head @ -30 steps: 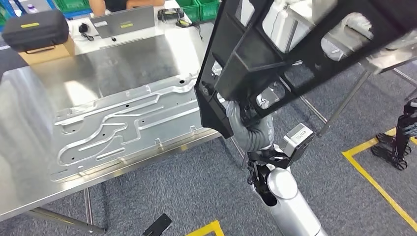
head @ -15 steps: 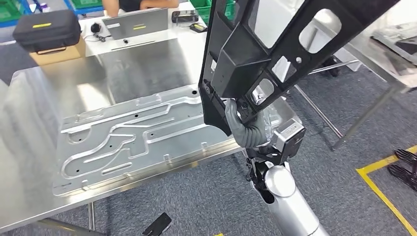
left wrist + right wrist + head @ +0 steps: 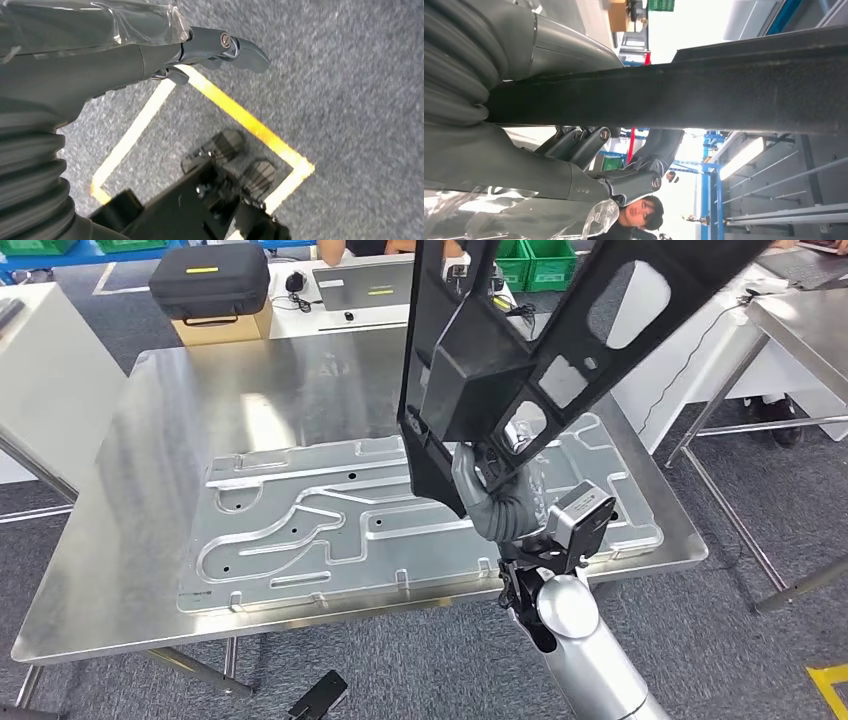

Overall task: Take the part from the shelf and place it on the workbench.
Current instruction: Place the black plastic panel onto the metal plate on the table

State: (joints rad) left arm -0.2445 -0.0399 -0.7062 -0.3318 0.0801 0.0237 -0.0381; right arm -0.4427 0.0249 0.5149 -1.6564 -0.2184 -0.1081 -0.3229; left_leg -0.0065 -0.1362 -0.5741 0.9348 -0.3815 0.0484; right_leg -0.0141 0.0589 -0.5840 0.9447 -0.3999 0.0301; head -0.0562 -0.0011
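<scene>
A large black frame-shaped part (image 3: 480,370) hangs tilted over the right half of the steel workbench (image 3: 150,440). My right hand (image 3: 490,490) grips it at its lower edge, and the part hides most of the fingers. In the right wrist view the part's black bar (image 3: 674,95) runs across my right hand (image 3: 589,165), whose fingers curl under it. A stamped silver metal panel (image 3: 330,530) lies flat on the bench below the part. In the left wrist view my left hand (image 3: 150,50) hangs over the grey carpet, fingers stretched out and holding nothing.
Beyond the bench a black case (image 3: 208,280) sits on a cardboard box beside a grey laptop (image 3: 365,285) and green crates (image 3: 545,260). Another steel table (image 3: 800,320) stands at the right, a white cabinet (image 3: 40,360) at the left. A small black object (image 3: 320,695) lies on the floor.
The camera has swung, so the workbench has slid right and now lies with its right half under the part. The part stays in my right hand at about the same height.
</scene>
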